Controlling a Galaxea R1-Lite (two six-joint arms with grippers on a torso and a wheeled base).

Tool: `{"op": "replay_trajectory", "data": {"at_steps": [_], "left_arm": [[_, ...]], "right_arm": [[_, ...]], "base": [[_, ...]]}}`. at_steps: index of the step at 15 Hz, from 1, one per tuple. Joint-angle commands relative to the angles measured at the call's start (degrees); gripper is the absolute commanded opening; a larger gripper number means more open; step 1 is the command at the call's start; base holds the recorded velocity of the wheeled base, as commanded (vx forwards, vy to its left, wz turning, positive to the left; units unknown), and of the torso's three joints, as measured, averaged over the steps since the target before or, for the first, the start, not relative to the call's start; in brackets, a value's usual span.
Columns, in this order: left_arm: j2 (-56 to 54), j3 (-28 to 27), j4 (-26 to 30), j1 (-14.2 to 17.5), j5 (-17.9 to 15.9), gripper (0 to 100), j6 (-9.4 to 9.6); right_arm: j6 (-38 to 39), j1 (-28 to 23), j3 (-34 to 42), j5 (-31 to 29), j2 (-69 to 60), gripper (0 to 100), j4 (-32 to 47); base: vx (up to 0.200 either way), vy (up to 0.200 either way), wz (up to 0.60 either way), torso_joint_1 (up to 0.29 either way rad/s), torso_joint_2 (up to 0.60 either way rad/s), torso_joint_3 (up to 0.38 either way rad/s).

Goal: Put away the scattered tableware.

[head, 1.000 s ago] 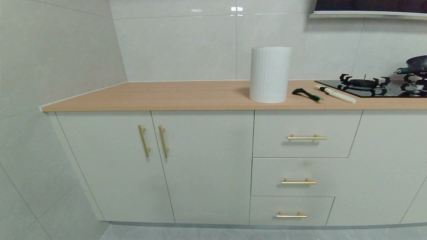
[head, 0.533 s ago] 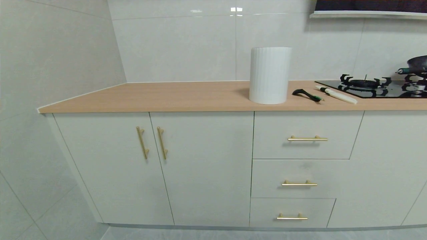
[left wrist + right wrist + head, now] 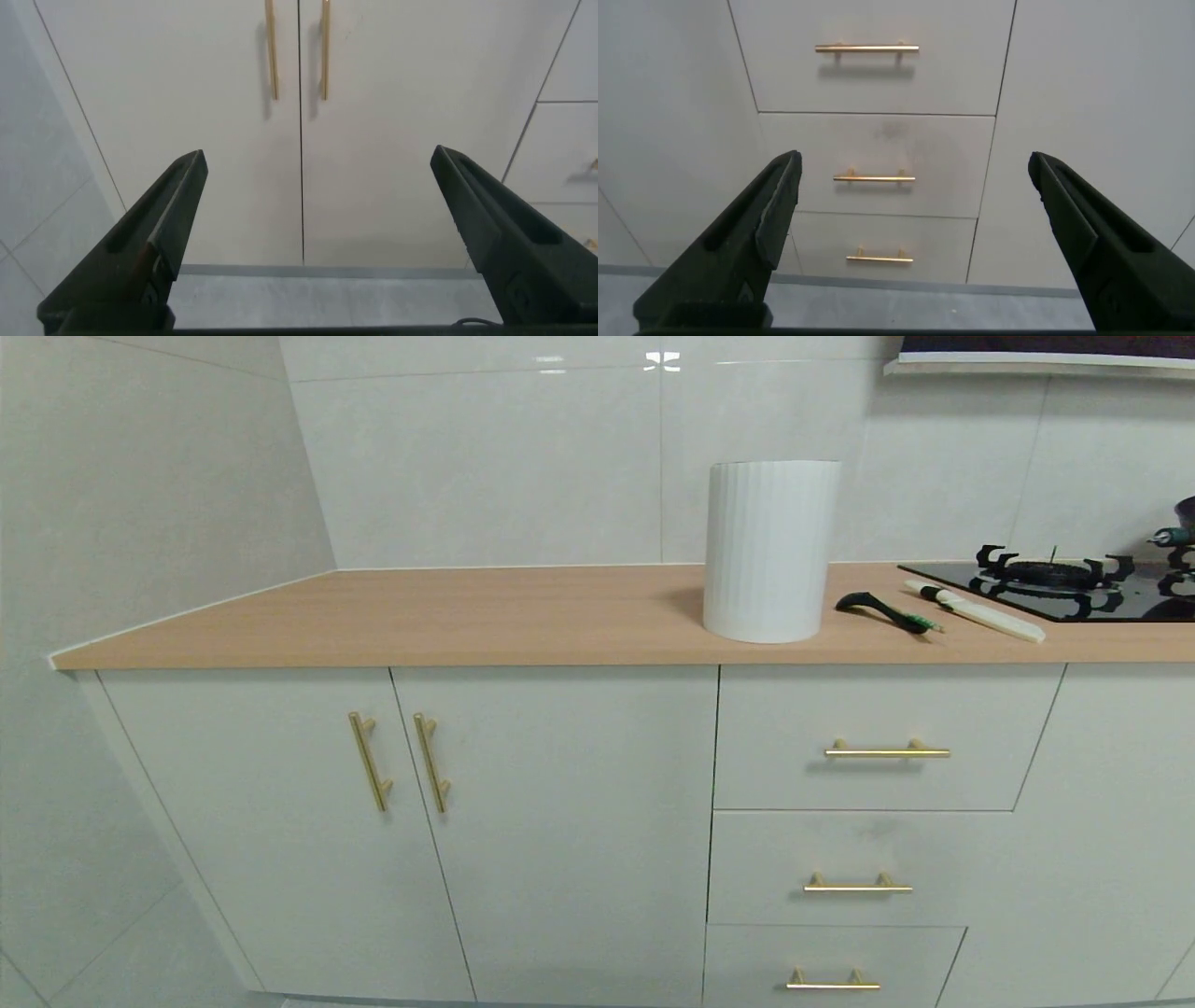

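Head view: a light wood counter (image 3: 448, 616) runs along a tiled wall, w/ pale cabinets below. A tall white ribbed container (image 3: 767, 551) stands upright on the counter near its front edge, approx. above the seam btwn the doors and the drawers. Just right of it a dark curved utensil (image 3: 882, 611) w/ a green tip lies flat on the counter, not touching the container. A bit further right a long white utensil (image 3: 980, 612) w/ a dark band near its far end lies at an angle, that end close to the black hob (image 3: 1074, 602). The two utensils are near each other but apart. A black burner grate (image 3: 1050, 569) sits on the hob.

Below the counter, two cabinet doors (image 3: 560, 821) carry vertical gold door handles (image 3: 371, 761) side by side. Right of them is a stack of three: top drawer (image 3: 775, 775), middle drawer (image 3: 952, 859) and bottom drawer (image 3: 747, 961), each w/ a horizontal gold bar.

Left wrist view: the left fingers (image 3: 149, 243) are spread wide apart, holding nothing. They face the door pair low down, w/ grey floor (image 3: 327, 299) beneath. Right wrist view: the right fingers (image 3: 747, 233) are likewise wide apart and holding nothing, facing the drawer stack at approx. middle-drawer height. Both sets are at cabinet-front level, well apart from the utensils up on the counter.
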Motion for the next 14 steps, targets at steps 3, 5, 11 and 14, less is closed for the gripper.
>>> {"op": "replay_trajectory", "data": {"at_steps": [3,5,11,14], "left_arm": [[0.0,0.0,0.0,0.0,0.0,100,-0.01],[0.0,0.0,0.0,0.0,0.0,100,-0.01],[0.0,0.0,0.0,0.0,0.0,100,-0.01],[0.0,0.0,0.0,0.0,0.0,100,-0.01]], "right_arm": [[-0.1,0.0,0.0,-0.2,0.0,100,-0.1],[0.3,0.0,-2.6,-0.4,0.2,100,-0.9],[1.0,6.6,-13.0,5.9,34.1,100,1.2],[2.0,10.8,-21.5,6.1,58.8,100,0.4]], "base": [[0.0,0.0,0.0,0.0,0.0,0.0],[0.0,0.0,0.0,0.0,0.0,0.0],[0.0,0.0,0.0,0.0,0.0,0.0],[0.0,0.0,0.0,0.0,0.0,0.0]]}}
